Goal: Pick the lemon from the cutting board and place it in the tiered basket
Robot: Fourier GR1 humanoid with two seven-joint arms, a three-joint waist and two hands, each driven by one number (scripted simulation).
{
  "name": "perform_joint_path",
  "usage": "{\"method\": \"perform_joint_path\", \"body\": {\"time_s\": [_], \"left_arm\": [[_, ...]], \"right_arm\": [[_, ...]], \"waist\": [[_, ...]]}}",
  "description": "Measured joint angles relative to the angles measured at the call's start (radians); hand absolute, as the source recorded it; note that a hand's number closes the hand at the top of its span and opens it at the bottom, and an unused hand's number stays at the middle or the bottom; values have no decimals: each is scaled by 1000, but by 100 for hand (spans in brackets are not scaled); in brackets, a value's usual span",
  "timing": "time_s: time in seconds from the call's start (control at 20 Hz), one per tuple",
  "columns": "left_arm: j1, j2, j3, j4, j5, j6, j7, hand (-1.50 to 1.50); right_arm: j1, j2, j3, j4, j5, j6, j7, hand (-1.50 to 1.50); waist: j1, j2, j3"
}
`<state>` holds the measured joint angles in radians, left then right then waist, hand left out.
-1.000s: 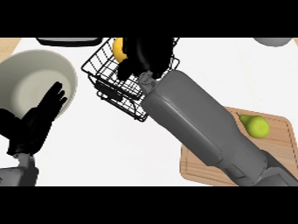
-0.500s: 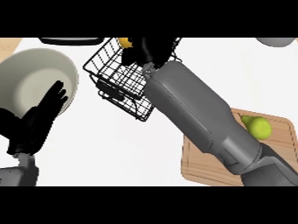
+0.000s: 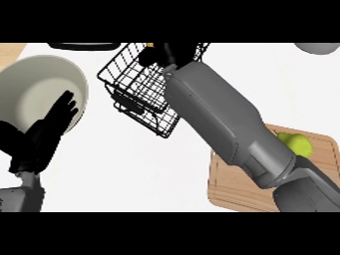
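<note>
My right forearm [image 3: 224,119] reaches diagonally across the counter to the black wire tiered basket [image 3: 139,99]. At the basket's far rim, by the view's top edge, my right hand [image 3: 169,54] is curled. A sliver of the yellow lemon [image 3: 149,45] shows at its fingers; the rest is hidden. The wooden cutting board [image 3: 327,169] lies at the lower right with a round yellow-green fruit [image 3: 299,144] on it, partly behind the forearm. My left hand [image 3: 40,137] rests open at the lower left, fingers up, over the bowl's edge.
A large pale bowl [image 3: 33,89] sits at the left. A dark pan's edge [image 3: 84,46] shows at the top left and a grey bowl's rim [image 3: 319,48] at the top right.
My right hand has moved farther away along the basket toward the top edge, carrying the yellow lemon with it; less of the lemon shows now. The left hand has stayed put.
</note>
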<state>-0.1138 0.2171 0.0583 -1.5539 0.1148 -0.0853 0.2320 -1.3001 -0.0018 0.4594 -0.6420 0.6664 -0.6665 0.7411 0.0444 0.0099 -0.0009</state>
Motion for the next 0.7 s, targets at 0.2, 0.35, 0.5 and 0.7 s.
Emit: {"method": "perform_joint_path", "body": {"time_s": [0.2, 0.35, 0.5, 0.7], "left_arm": [[-2, 1, 3, 5, -5, -2, -7, 0], [11, -11, -2, 14, -12, 1, -28, 0], [28, -10, 1, -8, -7, -1, -19, 0], [36, -14, 2, -17, -13, 10, -7, 0]], "right_arm": [[-10, -1, -31, -1, -68, -69, -28, -150], [-4, -1, -74, -26, -123, -124, -61, -150], [13, -2, -117, -68, -171, -186, -93, -150], [41, -7, -196, -142, -226, -253, -148, -150]], "waist": [[1, 0, 0], [-2, 0, 1], [-6, -3, 1], [-21, -6, 2]]}}
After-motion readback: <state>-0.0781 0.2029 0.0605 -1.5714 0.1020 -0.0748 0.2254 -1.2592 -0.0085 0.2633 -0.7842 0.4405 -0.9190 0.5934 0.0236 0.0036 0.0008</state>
